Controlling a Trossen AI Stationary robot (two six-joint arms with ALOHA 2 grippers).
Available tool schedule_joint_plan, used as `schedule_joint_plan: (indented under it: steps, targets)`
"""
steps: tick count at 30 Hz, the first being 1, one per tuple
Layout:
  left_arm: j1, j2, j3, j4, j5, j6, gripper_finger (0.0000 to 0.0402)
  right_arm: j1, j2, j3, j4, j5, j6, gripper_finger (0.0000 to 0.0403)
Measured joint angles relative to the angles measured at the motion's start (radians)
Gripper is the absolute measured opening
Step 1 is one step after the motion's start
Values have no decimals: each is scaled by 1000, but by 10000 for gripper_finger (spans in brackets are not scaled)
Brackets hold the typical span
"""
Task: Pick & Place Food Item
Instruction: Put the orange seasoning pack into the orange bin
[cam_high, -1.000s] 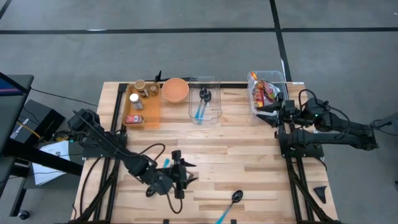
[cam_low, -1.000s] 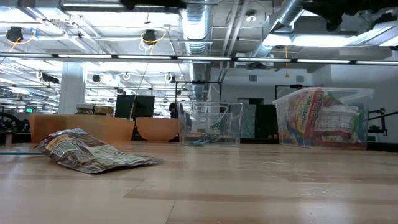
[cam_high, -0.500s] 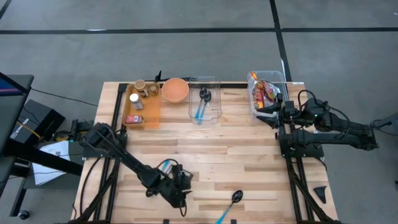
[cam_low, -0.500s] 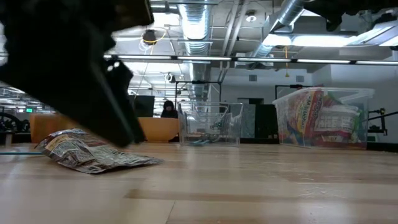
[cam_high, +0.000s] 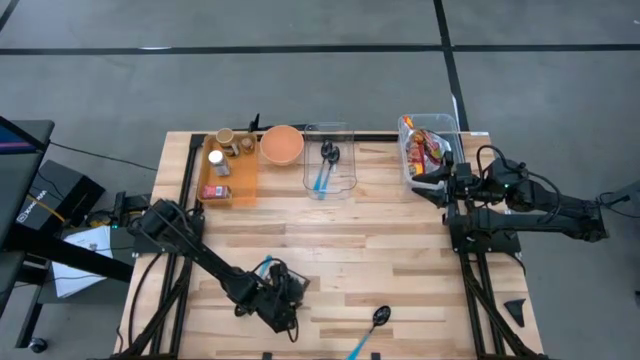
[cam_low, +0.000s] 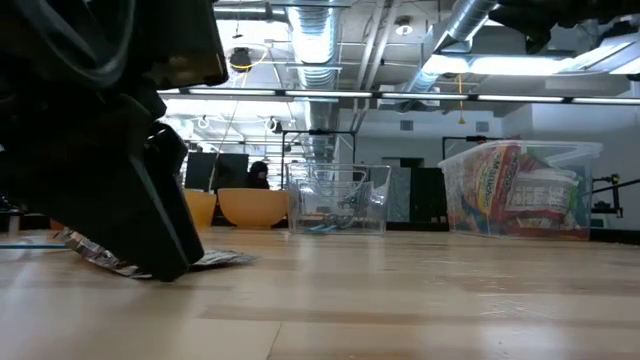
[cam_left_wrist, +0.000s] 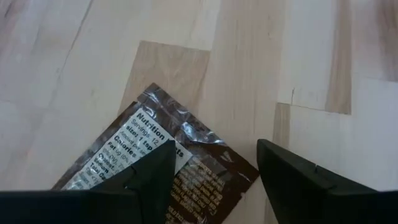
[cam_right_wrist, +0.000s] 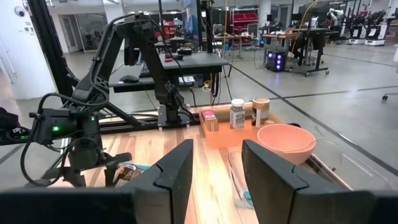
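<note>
While the pale plank tabletop (cam_high: 400, 250) sits bright under a ceiling of ducts and strip lights, grey concrete floor surrounds it and a person (cam_low: 258, 174) shows far back in the room. Along the far edge runs the line-up: an orange tray (cam_high: 243, 184) with small jars near the far left corner, a peach bowl (cam_high: 282, 145) just beside it, a clear bin (cam_high: 330, 172) with blue-handled spoons inside, and a second clear bin (cam_high: 407, 160) stuffed with snack packets near the far right corner. A lone spoon (cam_high: 373, 326) lies at the near edge, right of centre. Down near that same edge, left of centre, is the food item: a brown foil packet (cam_left_wrist: 163, 163) lying flat, its nutrition label up. The left gripper (cam_high: 282, 296) is right down on it, the arm stretched low from the left edge, its bulk blocking most of the packet in the low view. Its fingers (cam_left_wrist: 298, 180) stand partly apart, one over the packet, one over bare wood; nothing is clamped yet. The right gripper (cam_high: 438, 176) waits at the right edge beside the snack bin, fingers parted, holding nothing.
</note>
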Motion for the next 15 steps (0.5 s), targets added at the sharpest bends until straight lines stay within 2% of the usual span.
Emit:
schedule_joint_plan:
  steps: [5,9,15]
  targets:
    - [4,-3,-72,43,-21,-81,181,0,0,0,-12,0,0,134]
    - [4,-5,-127,132,-45,-106,135,0,0,0,-12,0,0,134]
    - [6,-4,-139,144,-47,-137,64,0,0,0,-12,0,1,134]
